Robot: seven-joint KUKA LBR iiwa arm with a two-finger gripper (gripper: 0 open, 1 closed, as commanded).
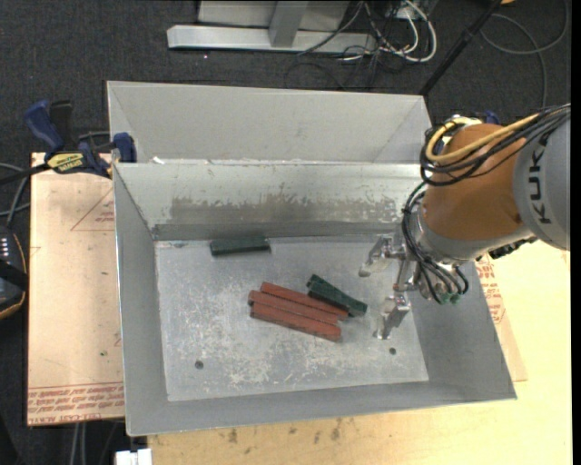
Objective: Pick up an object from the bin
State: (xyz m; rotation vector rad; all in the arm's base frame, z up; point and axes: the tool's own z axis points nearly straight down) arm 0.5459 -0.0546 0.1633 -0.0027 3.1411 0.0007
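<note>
While looking down into bin (227,354), finds end effector (385,291) spread and empty at right; places green block (337,296) just left of it, red bars (295,311) beyond, against block; judges long axes slanting down-right, toward end effector

A dark, speckled carpet floor (82,45) is seen along the top and down the left of the view. At the top, a flat light-grey metal foot of a stand (245,36) is laid on it, and a grey upright post (295,16) is set on that foot. Just right of the foot, a tangle of black and white cables (399,27) is spread over the carpet. At the lower right, a pale cream flat surface (549,309) is seen. Everything is lit evenly, with only soft shadows cast.
</note>
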